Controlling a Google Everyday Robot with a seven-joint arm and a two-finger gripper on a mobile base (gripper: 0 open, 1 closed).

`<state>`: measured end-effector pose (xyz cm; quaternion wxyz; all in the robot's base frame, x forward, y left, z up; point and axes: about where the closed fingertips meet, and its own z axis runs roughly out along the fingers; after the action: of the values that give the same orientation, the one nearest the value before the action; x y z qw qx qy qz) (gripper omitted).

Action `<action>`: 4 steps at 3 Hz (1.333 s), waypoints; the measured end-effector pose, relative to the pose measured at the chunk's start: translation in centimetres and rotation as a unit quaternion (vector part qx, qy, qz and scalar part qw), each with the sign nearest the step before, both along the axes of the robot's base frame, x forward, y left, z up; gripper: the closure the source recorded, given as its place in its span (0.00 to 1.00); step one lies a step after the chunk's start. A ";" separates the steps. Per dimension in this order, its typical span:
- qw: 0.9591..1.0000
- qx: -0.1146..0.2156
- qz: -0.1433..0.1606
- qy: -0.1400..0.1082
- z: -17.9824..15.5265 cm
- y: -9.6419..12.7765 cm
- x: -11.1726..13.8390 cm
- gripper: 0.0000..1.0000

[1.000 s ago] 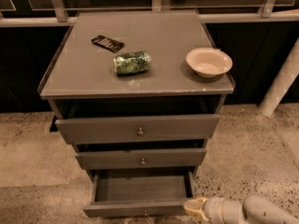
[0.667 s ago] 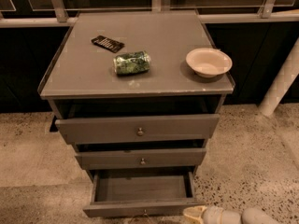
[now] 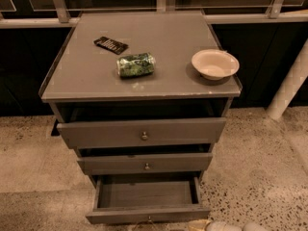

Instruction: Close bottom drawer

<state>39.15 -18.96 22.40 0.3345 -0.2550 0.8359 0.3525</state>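
**Clerk:** Item one?

**Checker:** Grey wooden cabinet (image 3: 57, 88) with a flat top and three drawers, on a speckled stone floor (image 3: 260, 167). White rail (image 3: 29, 22) behind it, white round post (image 3: 288, 85) to its right.

**Clerk:** On the top?

**Checker:** Three pieces. A flat black rectangular object (image 3: 111, 44) at the back left. A crumpled green metal can (image 3: 136, 64) lying on its side, just in front of the black piece. A round cream shallow bowl (image 3: 215, 64), upright, near the right edge.

**Clerk:** Drawers, from the top down?

**Checker:** Tall grey top drawer front (image 3: 96, 134) with a small round knob, standing slightly forward with a dark gap above it. Mid-sized grey middle drawer front (image 3: 110, 164), likewise knobbed, also with a dark gap above. Then the shallow grey bottom drawer (image 3: 144, 194), lowest in the cabinet and pulled well out towards the camera. Its bare inner floor is in plain view, and its small brass knob (image 3: 149, 220) sits at the lower edge of the view.

**Clerk:** Tool?

**Checker:** One cream-tipped gripper (image 3: 201, 224) on a white arm (image 3: 226, 226), low at the bottom edge of the view. It is just beside the right end of the bottom drawer's front. Most of it is cut off by the edge. I cannot tell how far open it is, whether it holds anything, or whether it touches the drawer.
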 end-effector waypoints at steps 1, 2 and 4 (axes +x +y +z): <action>1.000 0.000 0.000 0.000 0.0 0.0 0.0 1.00; 1.000 0.009 -0.024 -0.002 -0.7 -0.7 1.5 1.00; 0.998 0.023 -0.058 -0.006 -2.0 -1.6 3.3 1.00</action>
<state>42.42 -20.61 20.42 0.3649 -0.2006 0.8390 0.3502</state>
